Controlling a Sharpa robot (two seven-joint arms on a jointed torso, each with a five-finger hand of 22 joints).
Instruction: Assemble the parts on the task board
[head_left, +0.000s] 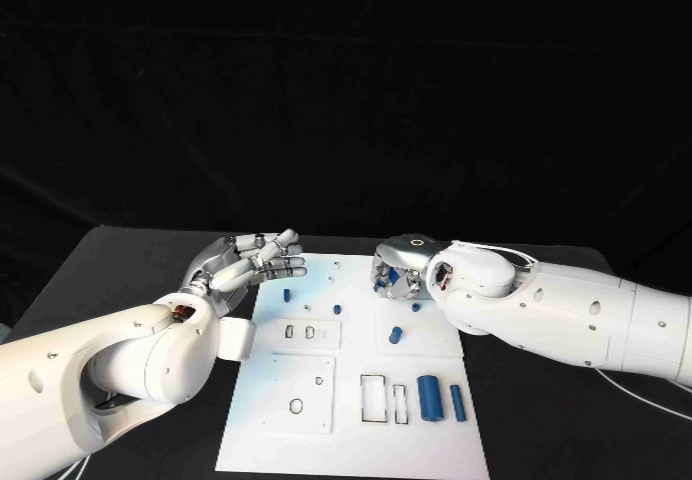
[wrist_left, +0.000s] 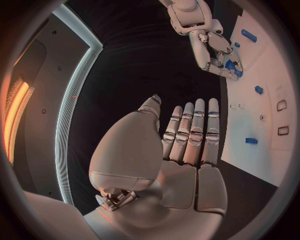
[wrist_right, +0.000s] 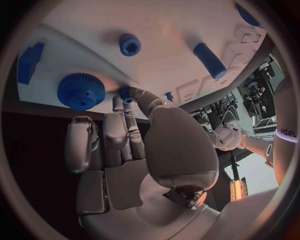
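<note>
The white task board (head_left: 346, 400) is lying mid-table. At its 1 o'clock corner the right hand (head_left: 404, 268) is reaching down, fingertips (wrist_right: 127, 97) pinching a small blue peg (wrist_right: 125, 93) beside the blue gear (wrist_right: 81, 91). At 11 o'clock the left hand (head_left: 260, 258) is hovering, fingers apart, holding nothing.

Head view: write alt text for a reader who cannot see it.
Two white robot arms reach over a white task board on a black table. The left hand hovers open at the board's far left edge; the right hand curls over its far end, with small blue parts scattered on the board.
</note>
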